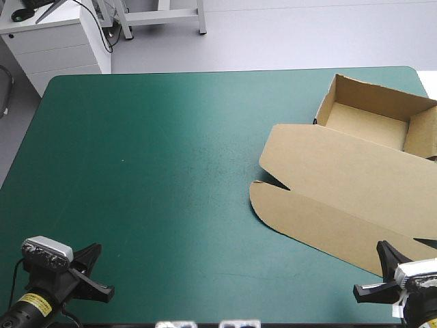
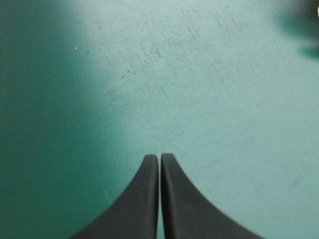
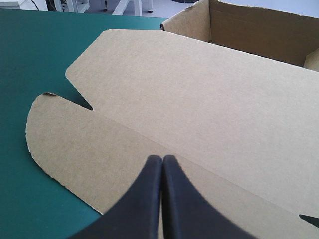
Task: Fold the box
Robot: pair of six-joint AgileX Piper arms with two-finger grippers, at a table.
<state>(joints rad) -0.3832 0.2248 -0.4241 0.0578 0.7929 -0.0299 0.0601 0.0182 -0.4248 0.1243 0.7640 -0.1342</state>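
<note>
The brown box [image 1: 348,184] lies on the right half of the table as an open tray [image 1: 372,113] with raised walls, at the far right. Its lid is spread flat toward me and ends in a rounded front flap [image 1: 300,212]. My right gripper [image 1: 372,273] is at the near right, shut and holding nothing. In the right wrist view its tips [image 3: 162,159] hover over the flap [image 3: 75,144], with the lid [image 3: 199,89] and tray [image 3: 249,30] ahead. My left gripper [image 1: 95,273] is at the near left corner, far from the box. It is shut [image 2: 160,157] over the bare cover.
The teal-green cover [image 1: 150,171] stretches from the box's left side to the table's left edge. The tray stands close to the table's far right corner. A white drawer cabinet [image 1: 58,44] stands on the floor beyond the far left corner.
</note>
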